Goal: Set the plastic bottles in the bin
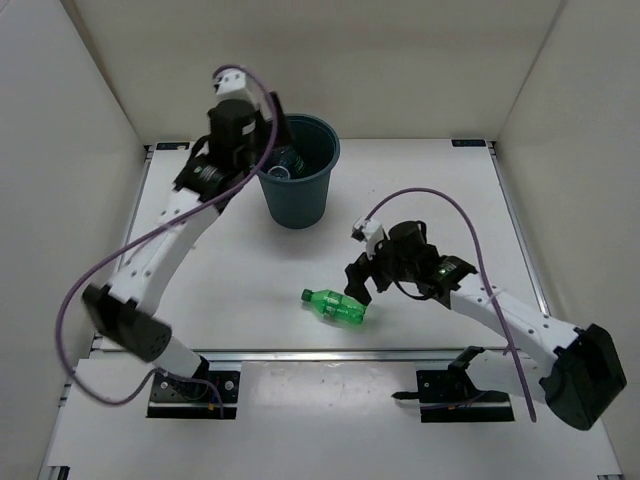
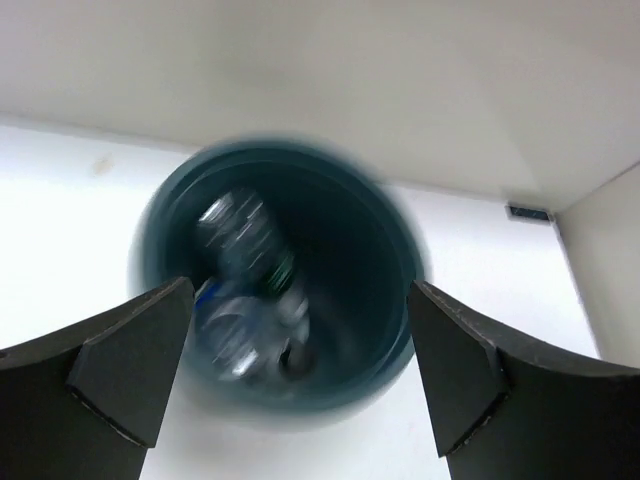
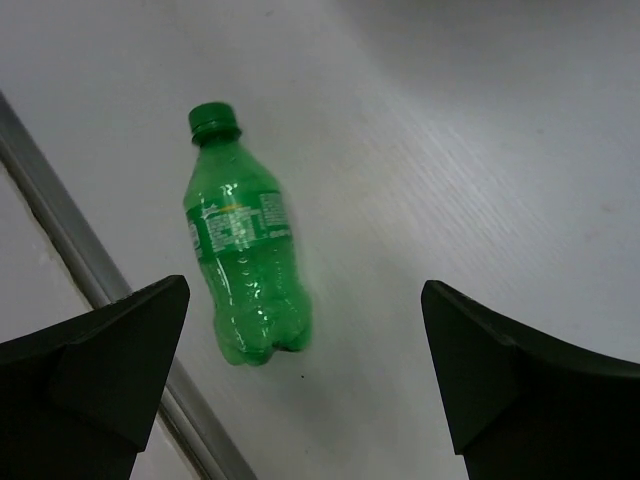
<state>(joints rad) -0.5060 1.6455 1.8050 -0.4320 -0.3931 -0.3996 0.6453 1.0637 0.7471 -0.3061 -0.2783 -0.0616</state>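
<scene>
We see the green bottle (image 1: 335, 307) lying on its side near the table's (image 1: 450, 190) front edge, just beside the metal rail (image 3: 90, 270), with open surface between it and the bin (image 1: 300, 205). Our right claw (image 3: 305, 285) hangs over it, spread wide, holding nothing. Towards the back, the left claw (image 2: 300, 285) gapes wide and empty above the bin. Clear bottles (image 2: 250, 255) lie blurred inside it.

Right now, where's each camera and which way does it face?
Top external: above and behind the bases, looking down on the table; both arms show.
Left wrist: over the bin, angled down into it; open left gripper frames bottles inside.
Right wrist: above the green bottle, facing down; open right gripper shows.
Shared: top and left wrist, the bin; top and right wrist, the green bottle.
</scene>
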